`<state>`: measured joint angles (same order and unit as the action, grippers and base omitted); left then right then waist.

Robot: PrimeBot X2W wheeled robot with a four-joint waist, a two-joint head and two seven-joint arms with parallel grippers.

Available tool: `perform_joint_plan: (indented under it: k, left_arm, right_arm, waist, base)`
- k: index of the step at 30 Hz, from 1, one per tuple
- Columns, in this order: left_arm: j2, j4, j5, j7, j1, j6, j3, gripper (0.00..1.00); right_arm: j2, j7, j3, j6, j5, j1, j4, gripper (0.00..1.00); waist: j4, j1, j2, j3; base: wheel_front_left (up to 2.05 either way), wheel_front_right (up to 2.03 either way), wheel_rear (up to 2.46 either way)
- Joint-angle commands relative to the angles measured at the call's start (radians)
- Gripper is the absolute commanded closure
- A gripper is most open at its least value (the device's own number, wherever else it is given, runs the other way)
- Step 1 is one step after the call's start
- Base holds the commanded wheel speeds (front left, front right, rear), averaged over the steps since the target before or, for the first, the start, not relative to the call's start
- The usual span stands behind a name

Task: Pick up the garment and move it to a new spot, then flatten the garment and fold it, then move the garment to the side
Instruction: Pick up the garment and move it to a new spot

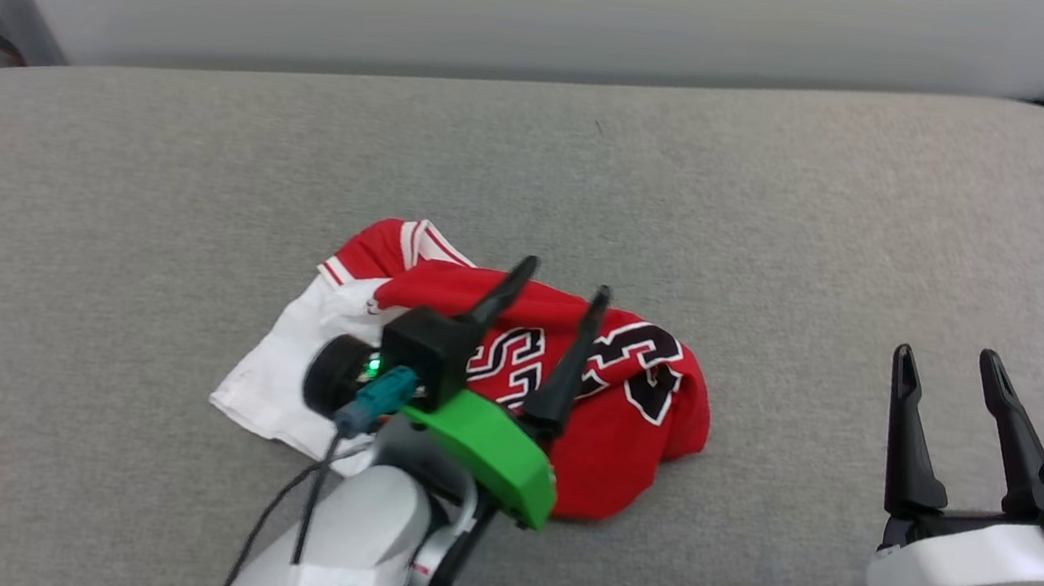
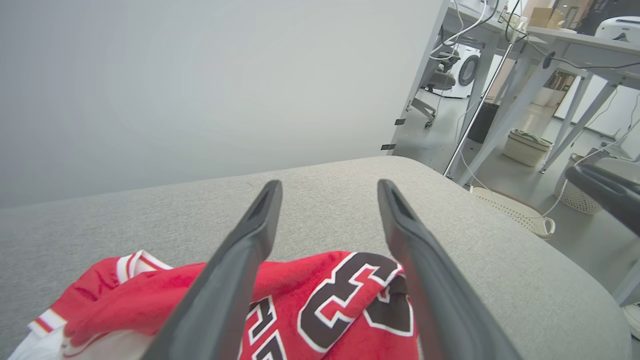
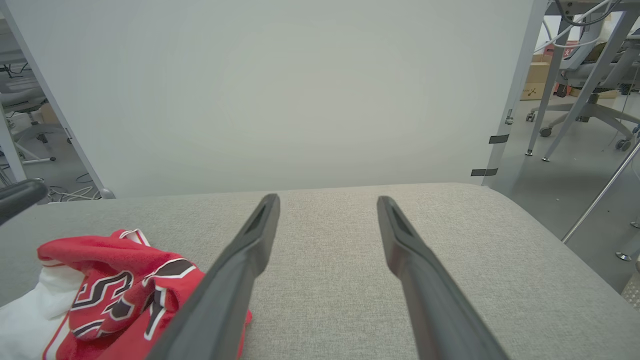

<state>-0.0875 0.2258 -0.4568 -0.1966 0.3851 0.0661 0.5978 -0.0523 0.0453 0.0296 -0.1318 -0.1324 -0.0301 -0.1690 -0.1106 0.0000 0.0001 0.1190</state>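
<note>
Left jaws gape wide over crumpled garment (image 1: 625, 428), not touching, hiding its middle; right jaws wide.

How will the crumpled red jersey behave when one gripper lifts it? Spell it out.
The red jersey lies crumpled in soft folds, so it will probably hang limp from any pinch point. It looks like thin fabric, so likely light. Pushed across the grey woven surface, it would likely bunch up rather than slide.

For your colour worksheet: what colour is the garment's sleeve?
White; the sleeve shows best in the head view.
</note>
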Motion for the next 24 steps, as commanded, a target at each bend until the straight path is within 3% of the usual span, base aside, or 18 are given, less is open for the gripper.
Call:
perform_joint_plan:
  k: [1,13,24]
  left_arm:
    - [-0.022,-0.010,0.011,-0.013,-0.028,0.019,-0.019,0.00]
    - [-0.167,-0.081,0.018,-0.045,-0.152,0.114,-0.148,0.00]
    - [-0.225,-0.156,-0.042,-0.050,-0.286,0.144,-0.222,0.00]
  right_arm:
    - [0.001,-0.009,-0.001,0.001,0.011,0.015,-0.007,0.00]
    - [0.001,-0.041,-0.001,0.001,0.019,0.077,-0.023,0.00]
    - [0.002,-0.073,0.010,0.001,0.015,0.128,-0.041,0.00]
  waist:
    - [0.050,0.0000,-0.0001,-0.048]
    - [0.098,0.0000,-0.0001,-0.094]
    - [0.116,0.0000,-0.0001,-0.125]
  base:
    - [0.00,0.00,0.00]
    - [0.00,0.00,0.00]
    - [0.00,0.00,0.00]
